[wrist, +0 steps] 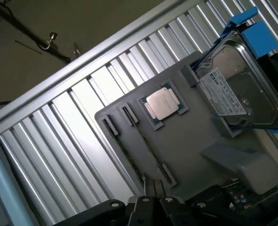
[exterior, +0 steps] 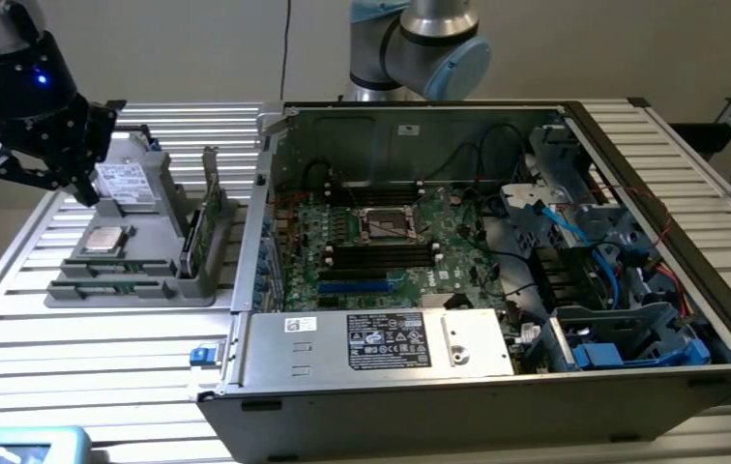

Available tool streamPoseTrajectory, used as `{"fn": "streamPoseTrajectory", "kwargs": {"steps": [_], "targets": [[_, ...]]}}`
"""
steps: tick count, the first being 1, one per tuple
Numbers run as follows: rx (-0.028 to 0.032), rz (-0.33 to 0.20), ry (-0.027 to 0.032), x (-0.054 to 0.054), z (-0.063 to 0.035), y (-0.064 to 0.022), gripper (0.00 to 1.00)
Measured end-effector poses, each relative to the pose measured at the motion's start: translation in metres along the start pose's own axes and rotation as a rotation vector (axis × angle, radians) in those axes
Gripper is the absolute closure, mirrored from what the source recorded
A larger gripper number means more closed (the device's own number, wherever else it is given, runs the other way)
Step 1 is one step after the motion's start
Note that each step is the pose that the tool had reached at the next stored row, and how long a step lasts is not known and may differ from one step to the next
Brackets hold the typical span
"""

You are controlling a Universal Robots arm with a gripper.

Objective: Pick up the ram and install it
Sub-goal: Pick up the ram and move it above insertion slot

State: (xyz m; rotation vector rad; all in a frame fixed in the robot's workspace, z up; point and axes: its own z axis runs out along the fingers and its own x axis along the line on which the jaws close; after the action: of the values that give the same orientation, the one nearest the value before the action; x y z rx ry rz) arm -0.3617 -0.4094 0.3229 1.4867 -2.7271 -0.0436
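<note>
On the grey tray [wrist: 191, 141], the ram [wrist: 146, 147] stood on edge in a slot, a thin green stick held between two small end clips. Beside it on the tray lay a square silver processor [wrist: 162, 103], and beyond that a hard drive [wrist: 235, 89] in a blue bracket. Above the tray hung the black pincer [wrist: 152, 186], its fingers drawn narrow, almost together, gripping nothing and touching nothing. In the exterior view the pincer [exterior: 82, 191] hovered over the tray [exterior: 146, 290] near the hard drive [exterior: 125, 181]. A taller green expansion card [exterior: 215, 227] stood upright along the tray's edge on the exterior view's right. Just past that edge sat an open computer case [exterior: 469, 387]. Tray and case both rested on a slatted metal worktop [exterior: 82, 358].
</note>
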Motion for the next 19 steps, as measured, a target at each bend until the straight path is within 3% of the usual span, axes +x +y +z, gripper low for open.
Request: {"fn": "streamPoseTrajectory", "kwargs": {"steps": [9,19], "targets": [[0.0092,-0.165,0.0030,0.0000,0.0007,-0.0001,0.89],[0.0126,-0.346,0.0095,0.0000,0.0014,-0.0001,0.89]]}}
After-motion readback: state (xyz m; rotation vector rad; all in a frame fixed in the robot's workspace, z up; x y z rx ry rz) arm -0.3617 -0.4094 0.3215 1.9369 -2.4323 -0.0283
